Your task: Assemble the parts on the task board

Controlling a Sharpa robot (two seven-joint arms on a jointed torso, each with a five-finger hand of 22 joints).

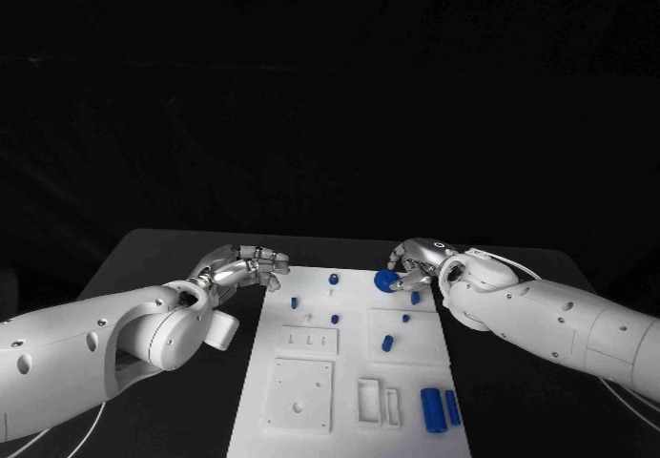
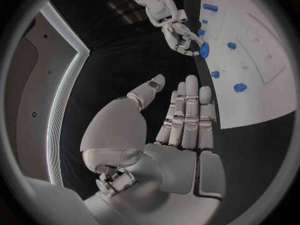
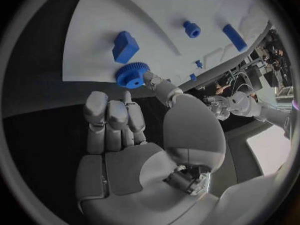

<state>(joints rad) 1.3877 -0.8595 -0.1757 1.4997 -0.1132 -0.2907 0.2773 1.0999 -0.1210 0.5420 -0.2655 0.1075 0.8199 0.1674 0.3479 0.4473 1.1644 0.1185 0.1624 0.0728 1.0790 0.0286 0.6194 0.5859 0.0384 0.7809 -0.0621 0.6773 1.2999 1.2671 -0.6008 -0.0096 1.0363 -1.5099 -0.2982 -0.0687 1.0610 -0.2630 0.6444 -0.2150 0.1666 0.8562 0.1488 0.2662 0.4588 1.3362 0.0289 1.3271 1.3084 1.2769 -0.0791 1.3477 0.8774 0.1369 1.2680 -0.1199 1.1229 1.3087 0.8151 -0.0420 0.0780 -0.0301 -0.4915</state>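
Note:
The white task board [image 1: 413,355] lies in the middle of the black table, with several small blue parts on it. My right hand [image 1: 423,260] is at the board's far right edge and reaches around a blue gear [image 1: 386,280] with thumb and fingers, not yet gripping it. In the right wrist view the gear [image 3: 131,76] is at the board's [image 3: 112,15] edge, next to a blue block [image 3: 125,46]. My left hand [image 1: 245,267] hovers off the board's far left corner, holding nothing. The left wrist view shows its fingers [image 2: 187,120] straight and the thumb apart.
Two long blue cylinders [image 1: 441,408] lie at the board's near right. Small blue pegs [image 1: 335,319] stand along the middle. Recessed white plates [image 1: 300,393] take up the near left. Black table [image 1: 165,250] surrounds the board.

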